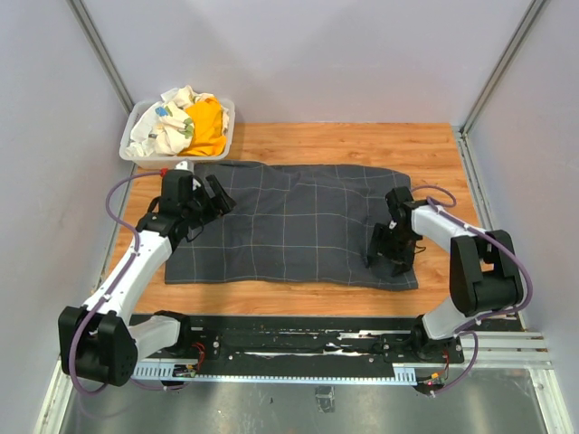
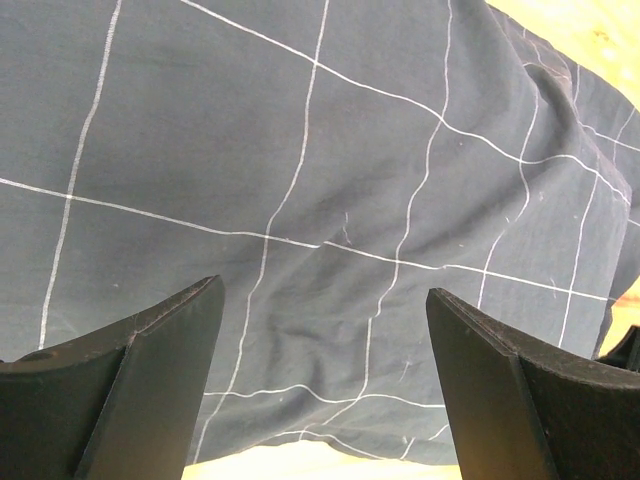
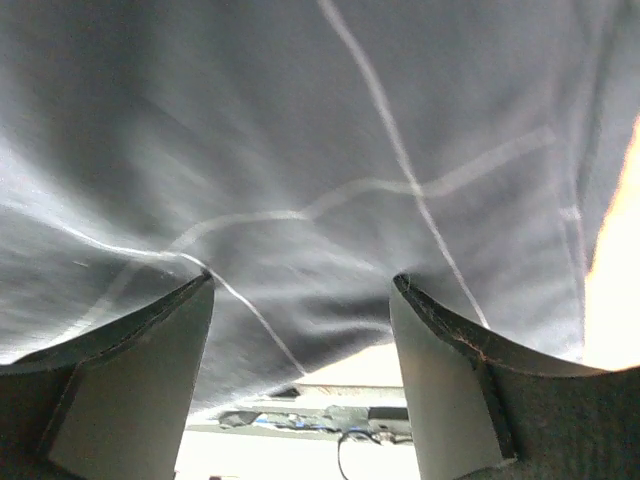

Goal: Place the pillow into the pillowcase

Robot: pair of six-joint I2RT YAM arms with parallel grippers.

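While the left gripper (image 2: 320, 300) hangs with fingers spread and nothing held, it is noted over the pillowcase (image 1: 289, 226) near that cloth's left end, centre-left of the overhead frame. The right gripper (image 3: 300, 285), likewise parted and empty, is set low at the lower-right corner; contact cannot be told. The pillowcase is spread on the table (image 1: 362, 140), mid-frame. The pillow is seen in no view; possibly inside, unconfirmed.

Risk: if both layers are pinched together, the mouth would be held closed and the cloth dragged into bunches.

Even, soft light overhead; the right wrist view is blurred, its right edge overexposed.
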